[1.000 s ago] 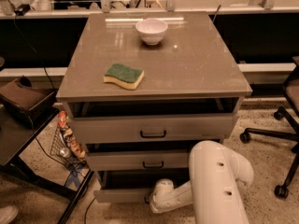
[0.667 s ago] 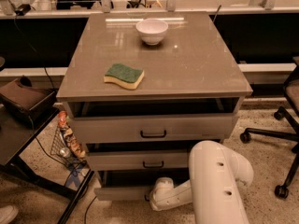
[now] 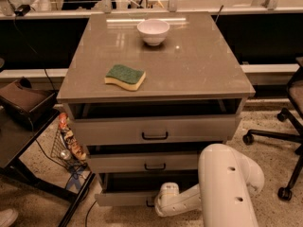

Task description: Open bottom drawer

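Observation:
The cabinet has three grey-beige drawers. The bottom drawer (image 3: pixel 124 198) has the slimmest front and stands slightly pulled out, with a dark gap above its panel. Its small black handle (image 3: pixel 149 204) shows only partly beside my wrist. My gripper (image 3: pixel 155 204) is at the centre of that drawer front, at the handle, mostly hidden behind the white wrist (image 3: pixel 166 196) and the large white arm link (image 3: pixel 226 188). The middle drawer (image 3: pixel 151 163) and the top drawer (image 3: pixel 154 131) also stand slightly out.
On the cabinet top (image 3: pixel 199 70) lie a green-and-yellow sponge (image 3: pixel 125 76) and a white bowl (image 3: pixel 153 31). A dark side table (image 3: pixel 19 136) and a wire rack with snack bags (image 3: pixel 68 143) stand at left. An office chair base (image 3: pixel 279 141) is at right.
The wrist has shifted very slightly at the bottom drawer's front. The bottom drawer has come out slightly further. The other drawers, sponge and bowl stand as before.

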Motion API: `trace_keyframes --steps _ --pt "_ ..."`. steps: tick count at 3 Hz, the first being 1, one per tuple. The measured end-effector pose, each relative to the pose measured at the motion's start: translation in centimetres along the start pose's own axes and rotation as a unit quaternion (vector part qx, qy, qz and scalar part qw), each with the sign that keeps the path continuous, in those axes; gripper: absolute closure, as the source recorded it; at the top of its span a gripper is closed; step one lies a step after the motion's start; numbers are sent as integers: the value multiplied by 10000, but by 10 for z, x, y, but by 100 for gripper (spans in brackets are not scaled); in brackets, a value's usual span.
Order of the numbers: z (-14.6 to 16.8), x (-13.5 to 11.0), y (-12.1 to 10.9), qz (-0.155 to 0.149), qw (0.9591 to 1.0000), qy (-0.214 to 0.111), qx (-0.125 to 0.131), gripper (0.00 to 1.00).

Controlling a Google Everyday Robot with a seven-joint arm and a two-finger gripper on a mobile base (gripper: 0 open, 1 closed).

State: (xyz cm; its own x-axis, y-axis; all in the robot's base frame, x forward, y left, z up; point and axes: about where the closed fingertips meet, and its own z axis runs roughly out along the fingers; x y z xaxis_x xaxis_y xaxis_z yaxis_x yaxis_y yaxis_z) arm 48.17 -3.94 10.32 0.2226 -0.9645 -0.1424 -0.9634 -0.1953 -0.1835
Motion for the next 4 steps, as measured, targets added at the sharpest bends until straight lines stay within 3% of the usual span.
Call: trace_keyframes --steps 1,4 --pt "-14 7 17 113 9999 35 7 100" --pt "-24 11 26 187 9998 64 24 100"
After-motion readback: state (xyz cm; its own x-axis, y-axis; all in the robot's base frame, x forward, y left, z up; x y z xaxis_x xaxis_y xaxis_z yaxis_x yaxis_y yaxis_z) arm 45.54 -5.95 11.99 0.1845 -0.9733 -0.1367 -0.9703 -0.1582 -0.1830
